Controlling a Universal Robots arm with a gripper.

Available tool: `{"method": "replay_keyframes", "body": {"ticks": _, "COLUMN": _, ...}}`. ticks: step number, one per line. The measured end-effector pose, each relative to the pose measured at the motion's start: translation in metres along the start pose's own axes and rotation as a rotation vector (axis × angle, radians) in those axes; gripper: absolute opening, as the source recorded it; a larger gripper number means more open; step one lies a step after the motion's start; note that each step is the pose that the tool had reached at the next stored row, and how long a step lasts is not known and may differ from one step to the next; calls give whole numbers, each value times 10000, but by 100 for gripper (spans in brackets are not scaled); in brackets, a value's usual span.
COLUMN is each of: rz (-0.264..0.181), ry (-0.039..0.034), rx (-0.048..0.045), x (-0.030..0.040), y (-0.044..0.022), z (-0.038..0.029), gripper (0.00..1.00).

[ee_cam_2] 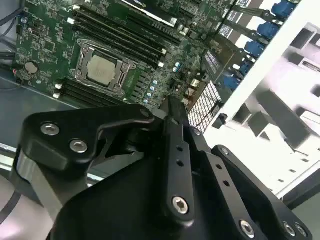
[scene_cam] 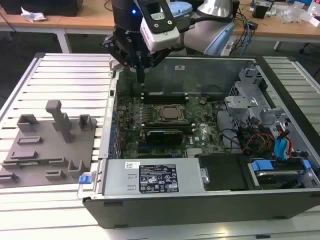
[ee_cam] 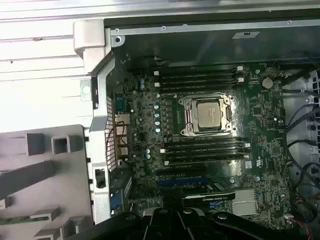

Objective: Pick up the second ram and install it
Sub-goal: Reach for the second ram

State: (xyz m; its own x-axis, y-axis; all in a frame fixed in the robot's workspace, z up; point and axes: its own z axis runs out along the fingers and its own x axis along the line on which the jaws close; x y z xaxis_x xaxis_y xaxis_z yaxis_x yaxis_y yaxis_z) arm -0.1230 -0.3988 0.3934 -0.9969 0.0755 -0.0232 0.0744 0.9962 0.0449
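Hovering pincer (scene_cam: 141, 80) above motherboard (scene_cam: 131, 116), white printed label (scene_cam: 157, 178) on power supply (scene_cam: 189, 176)

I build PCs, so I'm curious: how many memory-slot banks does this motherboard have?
2: one bank between the processor and the case wall, the other bank on the processor's opposite side.

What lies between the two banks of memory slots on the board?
The silver processor, plainly seen in the first wrist view.

A robotics lab — an arm's gripper (scene_cam: 141, 80) over an opened computer case (scene_cam: 200, 207) on a slatted metal table (scene_cam: 70, 75); cable-strewn wooden benches (scene_cam: 85, 20) behind.
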Motion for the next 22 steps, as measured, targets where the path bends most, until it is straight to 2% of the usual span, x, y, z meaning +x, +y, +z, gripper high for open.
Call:
{"method": "replay_keyframes", "body": {"ticks": 1, "rz": -3, "ry": 0, "rx": -1, "x": 124, "y": -9, "z": -3, "gripper": 10}}
{"method": "replay_keyframes", "body": {"ticks": 4, "rz": -2, "ry": 0, "rx": -1, "x": 276, "y": -21, "z": -7, "gripper": 10}}
{"method": "replay_keyframes", "body": {"ticks": 8, "rz": -1, "ry": -1, "rx": -2, "x": 416, "y": -31, "z": -10, "gripper": 10}}
{"method": "replay_keyframes", "body": {"ticks": 9, "rz": -2, "ry": 0, "rx": -1, "x": 477, "y": -36, "z": -12, "gripper": 10}}
{"method": "replay_keyframes", "body": {"ticks": 11, "rz": -1, "ry": -1, "rx": -2, "x": 549, "y": -41, "z": -14, "gripper": 10}}
{"method": "replay_keyframes", "body": {"ticks": 13, "rz": -2, "ry": -1, "rx": -2, "x": 569, "y": -42, "z": -14, "gripper": 10}}
{"method": "replay_keyframes", "body": {"ticks": 17, "rz": -3, "ry": -1, "rx": -1, "x": 653, "y": -49, "z": -16, "gripper": 10}}
{"method": "replay_keyframes", "body": {"ticks": 18, "rz": -1, "ry": -1, "rx": -1, "x": 750, "y": -56, "z": -19, "gripper": 10}}
{"method": "replay_keyframes", "body": {"ticks": 22, "rz": -1, "ry": -1, "rx": -2, "x": 906, "y": -68, "z": -23, "gripper": 10}}
